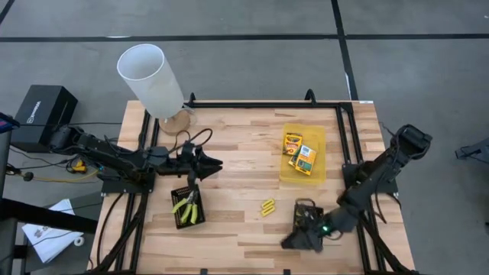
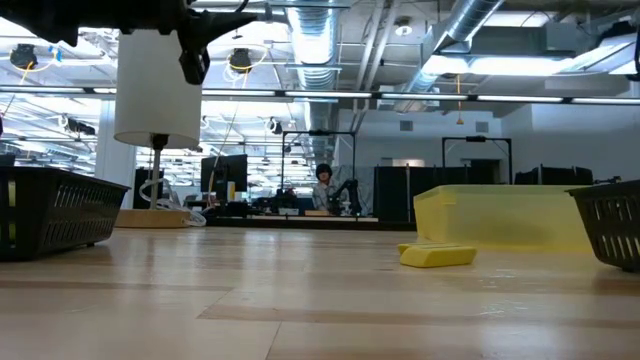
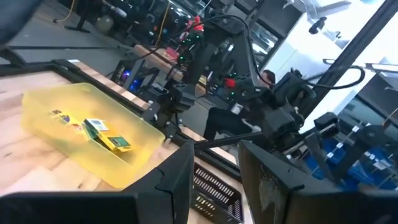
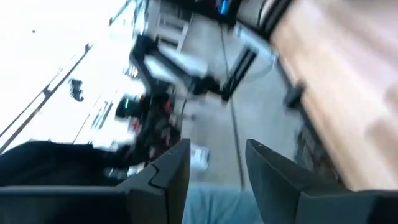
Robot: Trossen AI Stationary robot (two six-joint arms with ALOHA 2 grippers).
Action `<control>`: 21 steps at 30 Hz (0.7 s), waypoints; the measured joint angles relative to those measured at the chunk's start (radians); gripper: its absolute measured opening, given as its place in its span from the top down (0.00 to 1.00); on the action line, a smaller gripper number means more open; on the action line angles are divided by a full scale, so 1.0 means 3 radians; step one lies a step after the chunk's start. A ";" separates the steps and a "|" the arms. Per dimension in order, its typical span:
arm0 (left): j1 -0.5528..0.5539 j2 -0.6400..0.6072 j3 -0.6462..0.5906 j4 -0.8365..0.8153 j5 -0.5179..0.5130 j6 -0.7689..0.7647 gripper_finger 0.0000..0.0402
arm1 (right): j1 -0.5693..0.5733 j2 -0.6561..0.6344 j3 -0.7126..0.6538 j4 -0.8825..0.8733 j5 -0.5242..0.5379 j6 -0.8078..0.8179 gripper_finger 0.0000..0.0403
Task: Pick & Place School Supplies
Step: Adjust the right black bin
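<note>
We see a wooden worktop point(image 1: 244, 172) with a white lamp point(image 1: 153, 80) at its far left corner. The left arm reaches in from the left; the left gripper point(image 1: 216, 163) hovers above the worktop, just beyond a black mesh tray point(image 1: 188, 208). Its fingers point(image 3: 177, 177) stand apart with nothing between them. The right arm comes from the right; the right gripper point(image 1: 294, 243) hovers near the near edge, above a second black mesh tray point(image 1: 307, 209). Its fingers point(image 4: 171, 168) also stand apart and hold nothing.

A translucent yellow tray point(image 1: 322, 153) lies right of centre and contains printed boxes point(image 1: 299, 151) in yellow and green. The plier-like tool point(image 1: 187, 205) with yellow-green handles lies in the left mesh tray. Short yellow sticks point(image 1: 267, 207) lie on the bare worktop between the two mesh trays.
</note>
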 joint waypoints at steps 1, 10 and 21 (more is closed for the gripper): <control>-0.0002 0.0000 0.0000 0.0000 -0.0001 -0.0025 0.70 | -0.0093 0.0000 0.0028 -0.0003 0.0009 -0.0067 0.64; -0.0002 0.0000 0.0000 -0.0002 0.0011 -0.0034 0.70 | -0.0870 0.0001 0.0456 -0.1119 -0.0140 -0.0163 0.75; 0.0005 0.0001 0.0000 -0.0055 0.0068 0.0062 0.70 | -0.1048 0.0003 0.0499 -0.1820 -0.0793 0.0291 0.98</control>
